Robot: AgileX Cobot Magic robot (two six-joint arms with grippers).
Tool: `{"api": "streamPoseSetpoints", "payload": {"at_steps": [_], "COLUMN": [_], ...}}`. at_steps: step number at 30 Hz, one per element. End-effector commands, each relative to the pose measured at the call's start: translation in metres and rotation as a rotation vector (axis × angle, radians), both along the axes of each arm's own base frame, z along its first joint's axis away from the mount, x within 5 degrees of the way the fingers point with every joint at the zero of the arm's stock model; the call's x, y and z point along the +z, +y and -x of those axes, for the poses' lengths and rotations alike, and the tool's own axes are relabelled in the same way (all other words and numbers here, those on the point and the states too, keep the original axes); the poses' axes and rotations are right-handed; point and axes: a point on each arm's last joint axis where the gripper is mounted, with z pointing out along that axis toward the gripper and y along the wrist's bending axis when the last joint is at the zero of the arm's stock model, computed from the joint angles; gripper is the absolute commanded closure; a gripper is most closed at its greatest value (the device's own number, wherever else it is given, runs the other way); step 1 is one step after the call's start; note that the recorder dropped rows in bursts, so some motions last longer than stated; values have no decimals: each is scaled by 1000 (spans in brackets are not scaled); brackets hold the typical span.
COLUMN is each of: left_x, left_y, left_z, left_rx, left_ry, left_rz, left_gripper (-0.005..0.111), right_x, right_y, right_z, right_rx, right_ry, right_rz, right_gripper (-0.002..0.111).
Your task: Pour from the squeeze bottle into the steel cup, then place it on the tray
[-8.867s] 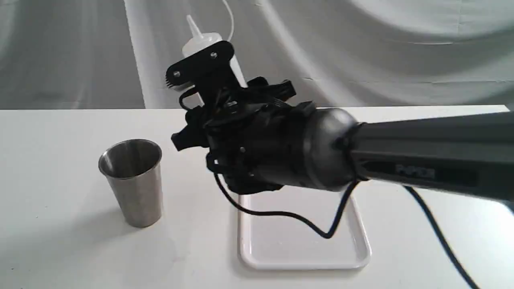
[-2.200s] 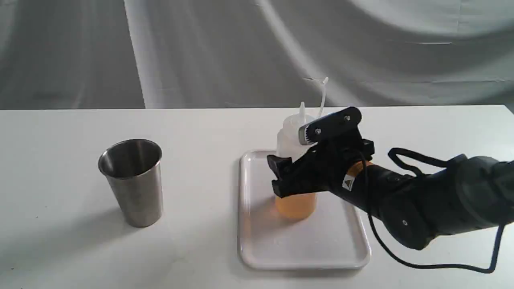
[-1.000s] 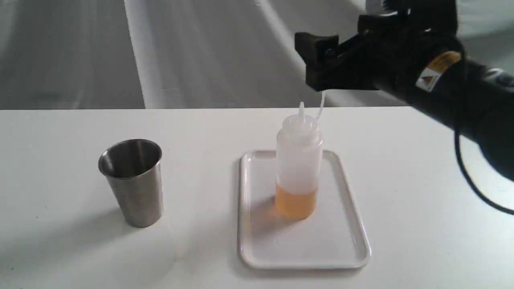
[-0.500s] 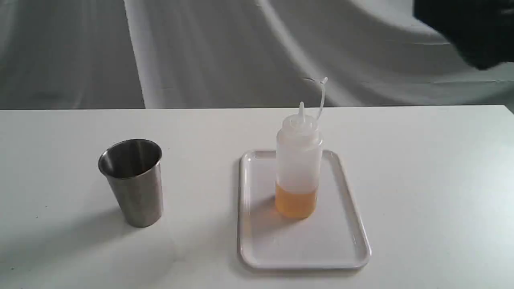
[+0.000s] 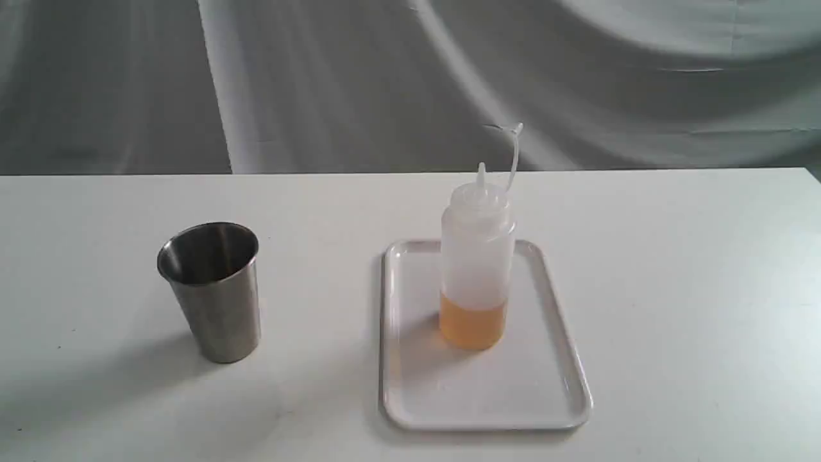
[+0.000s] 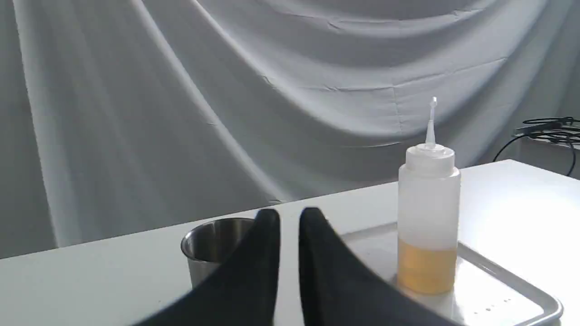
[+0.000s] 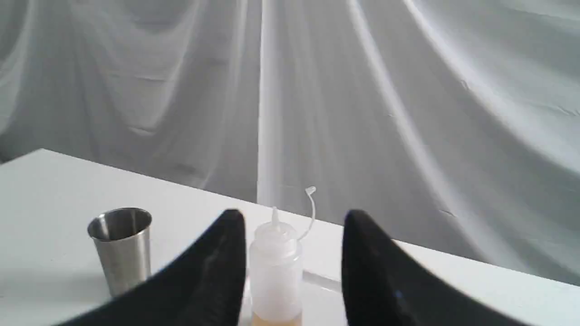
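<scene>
Bottle [image 5: 476, 269] stood upright on tray [image 5: 487, 394], clear of right gripper [image 7: 294, 213], which gaped empty, bottle beyond its gap, left gripper [image 6: 290, 213] nearly closed, empty.

soft, bright light comes from the right in the outside view. the cup [image 5: 211, 292] and the bottle [image 5: 476, 256] throw pale shadows to the left. the table [image 6: 521, 199] glares white in the left wrist view. the black fingers [image 6: 326, 280] near both wrist cameras look blurry.

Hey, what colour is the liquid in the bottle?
Amber-orange liquid in the bottle; the exterior view shows it best.
</scene>
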Motion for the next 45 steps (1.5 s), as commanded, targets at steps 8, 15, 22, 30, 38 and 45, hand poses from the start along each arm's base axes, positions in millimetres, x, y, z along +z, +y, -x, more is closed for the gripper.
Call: {"api": "streamPoseSetpoints", "payload": {"at_steps": [8, 15, 22, 30, 38, 45], "left_x": [-1, -1, -1, -1, -1, -1], "left_y": [0, 0, 0, 0, 0, 0], "left_z": [-1, -1, -1, -1, -1, -1], "left_rx": [2, 2, 2, 2, 2, 2], "left_ry": [0, 0, 0, 0, 0, 0], "left_rz": [-4, -4, -4, -4, -4, -4], "left_gripper": [98, 98, 98, 98, 98, 98], "right_x": [-9, -9, -8, -8, -56, -113], "right_y": [-5, -6, -8, -9, 2, -4], "right_z": [29, 29, 28, 22, -14, -33], "right_rx": [35, 26, -1, -37, -75, -249], "right_ry": [-54, -55, -75, -167, -262, -78], "right_rz": [-66, -54, -23, 64, 32, -54], "right_gripper": [108, 108, 108, 108, 108, 108]}}
